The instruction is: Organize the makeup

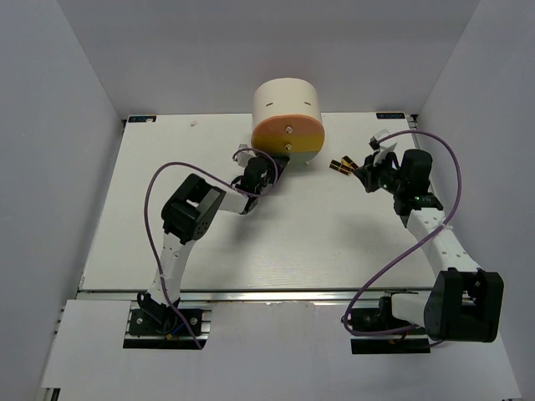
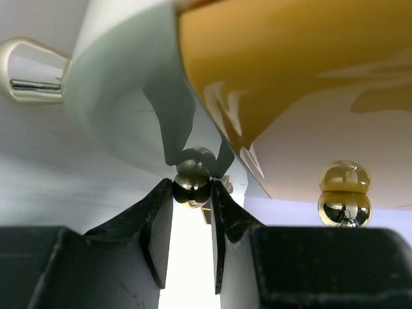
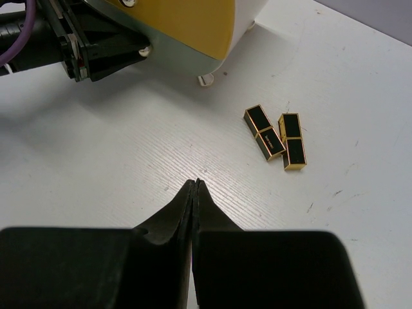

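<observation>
Two black-and-gold lipstick tubes (image 1: 343, 165) lie side by side on the white table right of the cabinet; they also show in the right wrist view (image 3: 278, 136). My right gripper (image 1: 365, 177) is shut and empty, and in its own view (image 3: 195, 183) it hangs well above the table, near and left of the tubes. My left gripper (image 1: 272, 170) is at the cabinet's lower front, and in its own view (image 2: 192, 193) its jaws are closed on a small gold drawer knob (image 2: 192, 185). The discs and compacts are out of view.
The cream cylindrical cabinet (image 1: 287, 104) with orange and yellow drawer fronts (image 1: 288, 140) stands at the back middle. A second gold knob (image 2: 344, 190) sits right of the held one. The left gripper shows in the right wrist view (image 3: 96, 45) against the grey-green bottom drawer.
</observation>
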